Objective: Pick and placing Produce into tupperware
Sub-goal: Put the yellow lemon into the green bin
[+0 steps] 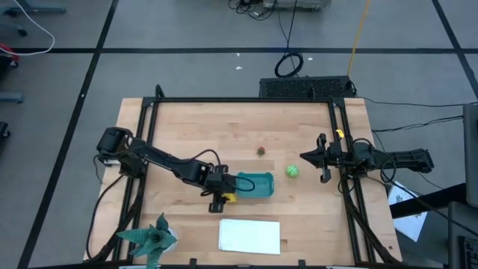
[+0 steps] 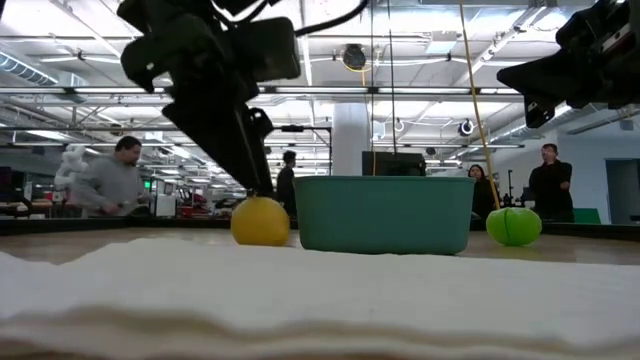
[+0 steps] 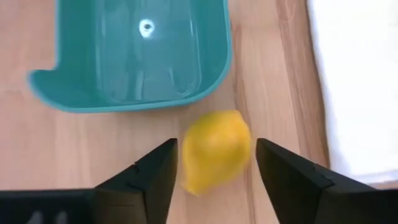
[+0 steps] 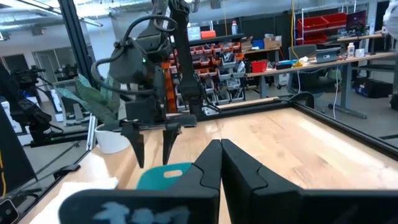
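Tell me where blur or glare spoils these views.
Left wrist view: the lemon between the left hand's open fingers is smeared, and a small glare spot sits on the tupperware floor. Low view: the white sheet nearest the lens is soft. Right wrist view: the right hand, fingers together, is dark against the bright room.

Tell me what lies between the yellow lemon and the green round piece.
The teal tub stands between the lemon and the green piece; the low and high views both show it.

Glossy smooth plastic tupperware [image 3: 134, 59], matt yellow lemon [image 3: 214, 149], pale wood-grain table [image 1: 224, 127], white cloth-like sheet [image 1: 249, 235]
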